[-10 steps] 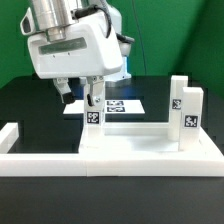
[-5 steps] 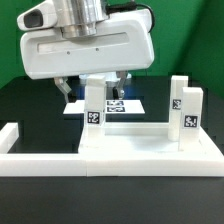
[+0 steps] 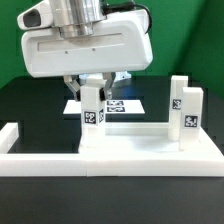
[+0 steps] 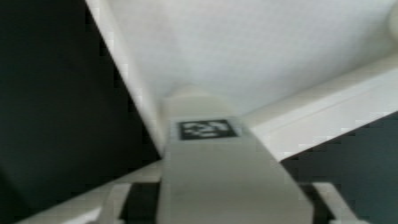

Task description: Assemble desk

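The white desk top [image 3: 135, 138] lies flat against the front border bar. A white square leg [image 3: 92, 112] with a tag stands upright in its corner on the exterior view's left. Two more tagged legs [image 3: 178, 100] [image 3: 191, 110] stand at the corners on the exterior view's right. My gripper [image 3: 93, 88] reaches down over the left leg, its fingers [image 3: 81, 88] pressed on both sides of the leg's top. In the wrist view the leg [image 4: 214, 160] with its tag runs down to the desk top [image 4: 249, 50], and my gripper [image 4: 222, 205] is shut on it with the pads [image 4: 146, 200] against it.
White border bars run along the front [image 3: 110, 166] and the exterior view's left side [image 3: 18, 135] of the black table. The marker board [image 3: 128, 104] lies behind the desk top, partly hidden by the gripper.
The hand turned about its vertical axis over the left leg, then its wide-open fingers closed in onto the leg's top. The leg turned slightly, and the desk top stayed in place.
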You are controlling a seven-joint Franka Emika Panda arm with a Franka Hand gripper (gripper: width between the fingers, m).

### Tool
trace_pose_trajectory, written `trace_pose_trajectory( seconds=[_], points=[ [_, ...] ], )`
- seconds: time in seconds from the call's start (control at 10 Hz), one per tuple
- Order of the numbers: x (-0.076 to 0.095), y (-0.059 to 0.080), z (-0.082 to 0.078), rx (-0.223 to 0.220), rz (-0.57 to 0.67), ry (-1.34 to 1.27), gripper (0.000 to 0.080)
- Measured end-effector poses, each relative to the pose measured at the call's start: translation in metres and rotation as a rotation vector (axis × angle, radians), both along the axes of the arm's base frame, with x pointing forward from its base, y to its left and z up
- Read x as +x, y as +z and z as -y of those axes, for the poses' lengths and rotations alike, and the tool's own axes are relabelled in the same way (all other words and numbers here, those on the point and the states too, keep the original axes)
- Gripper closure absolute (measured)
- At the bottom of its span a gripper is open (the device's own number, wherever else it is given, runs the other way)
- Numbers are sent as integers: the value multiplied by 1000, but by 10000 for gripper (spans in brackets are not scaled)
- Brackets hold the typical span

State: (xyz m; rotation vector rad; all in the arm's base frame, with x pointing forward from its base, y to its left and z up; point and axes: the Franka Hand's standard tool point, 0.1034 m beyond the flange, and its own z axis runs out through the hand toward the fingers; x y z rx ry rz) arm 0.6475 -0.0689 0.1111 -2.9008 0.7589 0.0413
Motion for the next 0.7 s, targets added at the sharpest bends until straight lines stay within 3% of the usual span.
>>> trace_pose_trajectory(
  seconds=[0.3,0.5,0.6,0.7],
  points=[
    [0,0,0,2,-29,-205,508],
    [1,-2,-5,2,-89,-630,508],
    [4,-2,-6,33,-128,-890,508],
    [4,-1,2,85,-155,-961,508]
  ],
)
